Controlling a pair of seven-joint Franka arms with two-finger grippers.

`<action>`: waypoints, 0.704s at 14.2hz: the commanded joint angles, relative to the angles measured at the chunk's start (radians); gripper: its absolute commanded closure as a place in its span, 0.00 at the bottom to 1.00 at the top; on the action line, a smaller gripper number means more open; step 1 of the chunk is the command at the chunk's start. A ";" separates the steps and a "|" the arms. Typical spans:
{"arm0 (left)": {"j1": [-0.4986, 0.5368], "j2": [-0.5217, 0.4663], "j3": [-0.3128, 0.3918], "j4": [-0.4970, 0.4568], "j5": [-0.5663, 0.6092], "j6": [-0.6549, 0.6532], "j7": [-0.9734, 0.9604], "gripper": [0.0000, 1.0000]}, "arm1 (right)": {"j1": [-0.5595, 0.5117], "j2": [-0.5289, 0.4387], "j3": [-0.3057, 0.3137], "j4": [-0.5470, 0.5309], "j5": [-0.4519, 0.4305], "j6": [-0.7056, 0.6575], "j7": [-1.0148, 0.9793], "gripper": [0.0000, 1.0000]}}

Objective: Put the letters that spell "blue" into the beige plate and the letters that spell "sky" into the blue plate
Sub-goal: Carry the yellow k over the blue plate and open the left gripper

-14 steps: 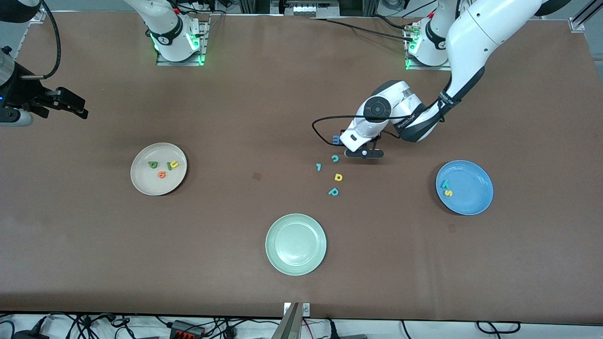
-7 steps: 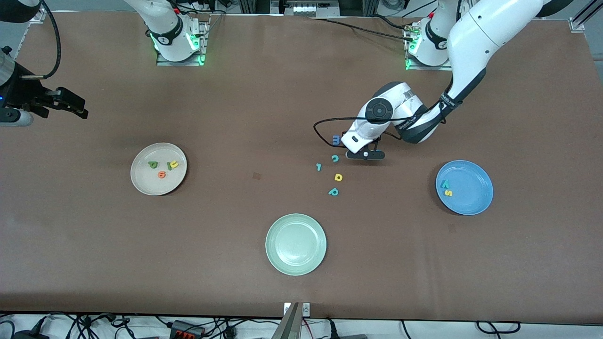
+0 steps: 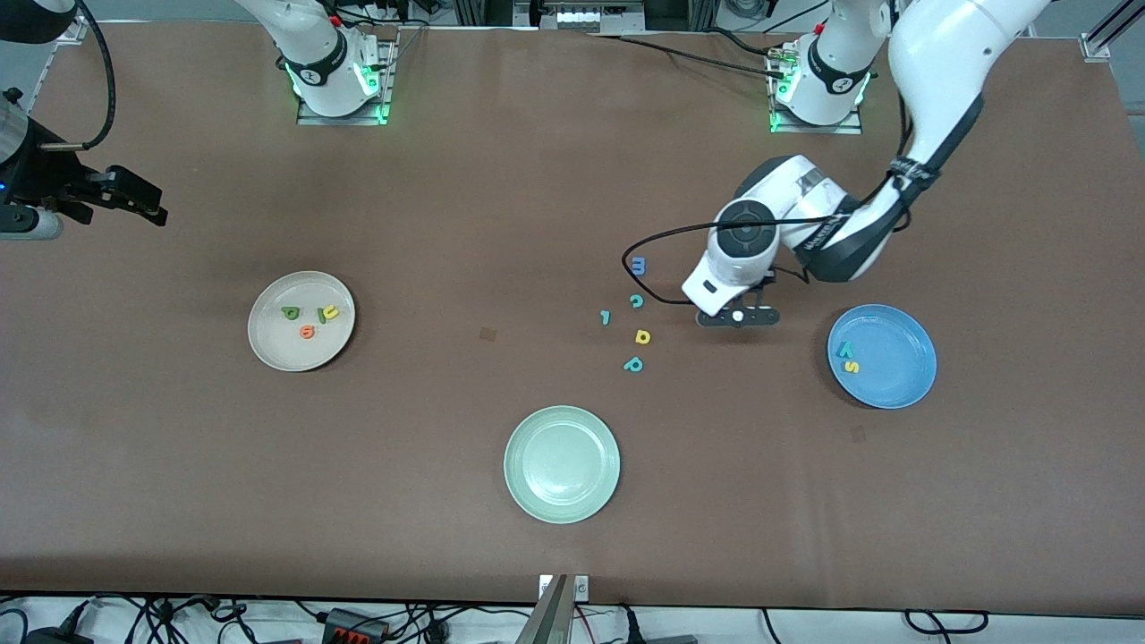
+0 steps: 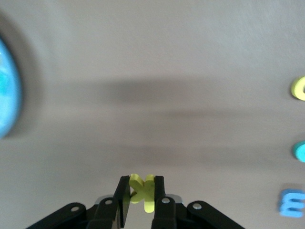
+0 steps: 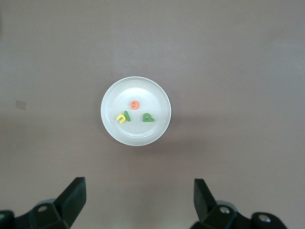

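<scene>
The left gripper (image 4: 141, 198), at the frame's bottom centre, has its jaws clamped on the yellow k (image 4: 142, 191); the waiting right gripper (image 5: 140, 198) jaws stand wide apart.

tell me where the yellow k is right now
The yellow k is pinched in the left pincer, held up over the bare table between the loose letters and the blue plate.

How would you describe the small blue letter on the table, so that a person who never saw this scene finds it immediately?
Start at the blue plate, then look toward the table's middle for the loose letters on the brown table. The blue letter is the one farthest from the front camera. It alone is blue and blocky, like an m; its neighbours are teal or yellow.
</scene>
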 commanded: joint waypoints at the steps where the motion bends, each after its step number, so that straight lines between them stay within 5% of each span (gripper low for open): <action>1: 0.141 0.014 -0.008 0.035 0.015 -0.040 0.272 0.94 | -0.003 -0.009 0.004 -0.007 -0.011 -0.005 -0.003 0.00; 4: 0.254 0.028 0.001 0.038 0.021 -0.037 0.466 0.94 | -0.001 -0.003 0.004 -0.005 -0.011 -0.002 -0.003 0.00; 8: 0.281 0.074 0.058 0.038 0.191 -0.029 0.535 0.88 | -0.001 -0.003 0.004 -0.007 -0.011 -0.002 -0.003 0.00; 9: 0.291 0.077 0.056 0.041 0.197 -0.026 0.563 0.63 | -0.001 -0.003 0.004 -0.007 -0.011 -0.002 -0.003 0.00; 10: 0.287 0.078 0.058 0.061 0.197 -0.026 0.572 0.08 | -0.001 -0.002 0.004 -0.005 -0.011 -0.002 -0.003 0.00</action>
